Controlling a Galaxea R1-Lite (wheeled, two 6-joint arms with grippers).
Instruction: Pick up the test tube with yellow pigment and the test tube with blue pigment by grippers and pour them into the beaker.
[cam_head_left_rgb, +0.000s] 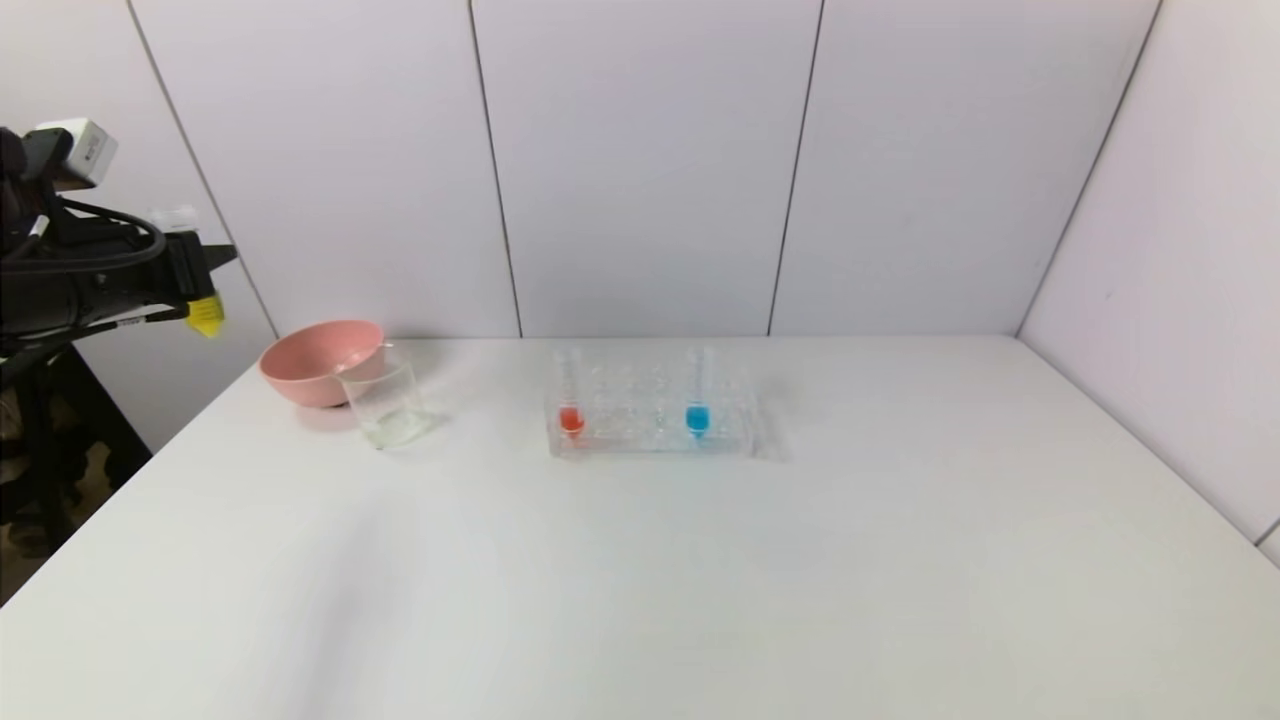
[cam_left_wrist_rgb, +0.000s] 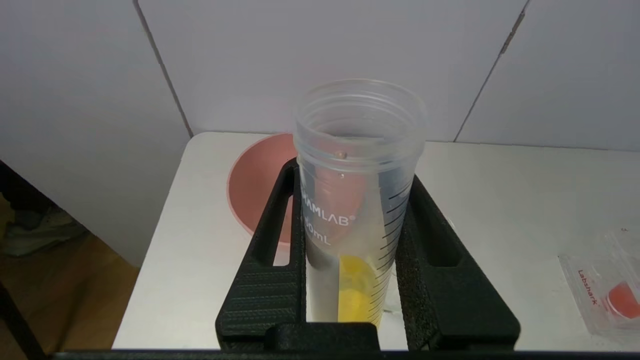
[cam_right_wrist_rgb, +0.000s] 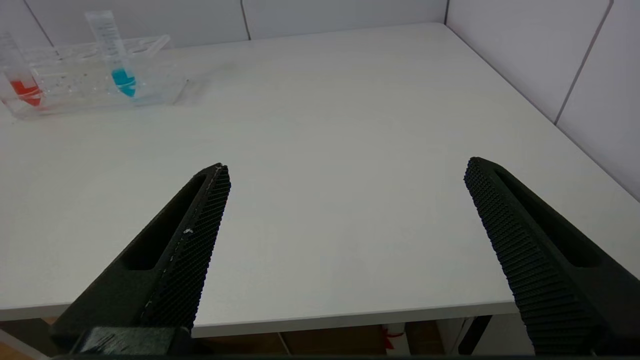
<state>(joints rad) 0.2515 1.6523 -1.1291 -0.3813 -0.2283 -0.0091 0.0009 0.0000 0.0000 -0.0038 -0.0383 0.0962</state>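
Left gripper (cam_left_wrist_rgb: 350, 280) off the counter's left edge, jaws clamped on yellow test tube (cam_left_wrist_rgb: 357, 210); right gripper (cam_right_wrist_rgb: 345, 210) near the front edge, jaws apart.

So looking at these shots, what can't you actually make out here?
- Right gripper: out of the head view; only its wrist view shows its fingers, spread over the table's near edge.
- Beaker: blocked in the left wrist view by the test tube with yellow pigment in the left gripper.
- Tube rack: cut off by the left wrist view's edge, hiding the test tube with blue pigment there.
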